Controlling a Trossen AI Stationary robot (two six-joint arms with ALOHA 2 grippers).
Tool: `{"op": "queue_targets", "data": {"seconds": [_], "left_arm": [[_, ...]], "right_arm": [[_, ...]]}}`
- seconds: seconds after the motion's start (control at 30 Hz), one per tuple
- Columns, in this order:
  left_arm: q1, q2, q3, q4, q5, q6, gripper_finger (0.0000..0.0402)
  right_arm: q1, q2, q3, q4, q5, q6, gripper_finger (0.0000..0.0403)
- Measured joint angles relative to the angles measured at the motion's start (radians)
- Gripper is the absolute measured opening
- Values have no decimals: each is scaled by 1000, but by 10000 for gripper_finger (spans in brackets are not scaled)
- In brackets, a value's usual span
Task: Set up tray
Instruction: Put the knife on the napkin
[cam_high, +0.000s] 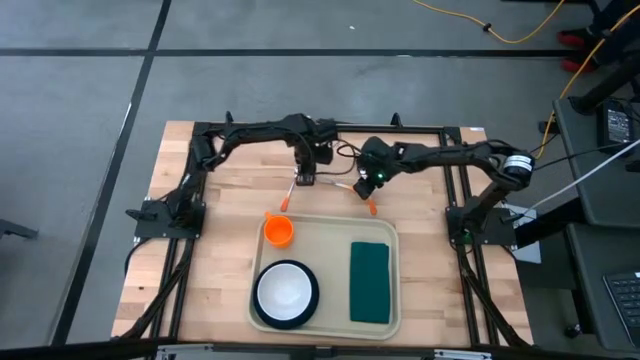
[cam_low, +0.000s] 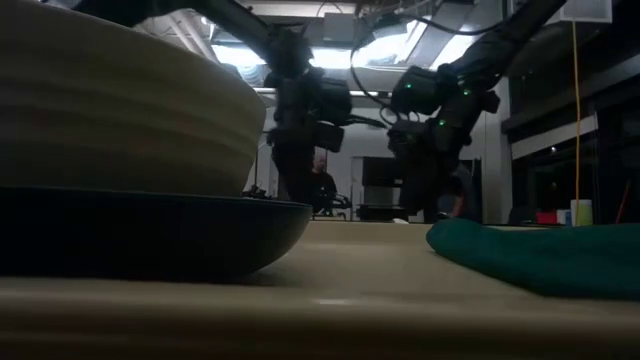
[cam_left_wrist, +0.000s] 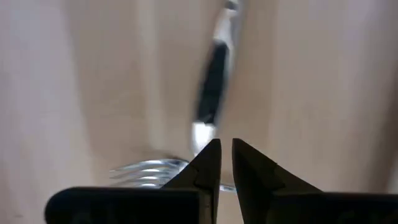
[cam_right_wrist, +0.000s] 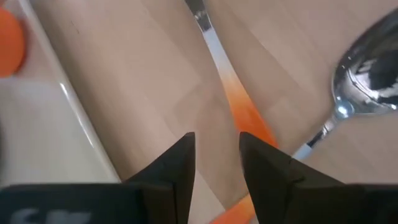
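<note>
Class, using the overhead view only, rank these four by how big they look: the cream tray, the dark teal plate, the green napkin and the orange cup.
1. Cream tray
2. Dark teal plate; napkin: narrower but longer, too close to rank.
3. Orange cup

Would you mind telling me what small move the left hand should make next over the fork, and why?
Probably open, then lower and close on the fork. The left hand hangs right above it with a narrow gap between its fingers, gripping nothing, and the fork lies on the wood outside the tray, which already holds bowl, cup and napkin.
</note>
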Motion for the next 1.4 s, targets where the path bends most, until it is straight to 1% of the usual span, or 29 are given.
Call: {"op": "queue_targets", "data": {"seconds": [0.07,0.17,0.23,0.33,0.43,0.57,0.7,1.4], "left_arm": [[19,-45,-68,77,18,7,28],[42,-77,-147,161,76,6,14],[52,-77,-185,162,110,1,4],[60,-78,-228,175,161,-11,2],[51,-77,-263,194,152,-8,2],[50,-77,-280,240,147,-8,2],[46,-77,-282,256,101,-1,2],[49,-67,-282,318,76,37,2]], "right_arm": [[0,9,14,1,-4,12,131],[2,3,18,9,-6,29,131],[2,-2,24,7,-5,37,131],[7,-9,32,-2,-11,38,131],[15,-8,34,-5,-16,42,131],[24,-8,34,-14,-21,51,131],[35,-8,34,-15,-22,67,131],[43,-8,34,-13,-22,89,131]]}}
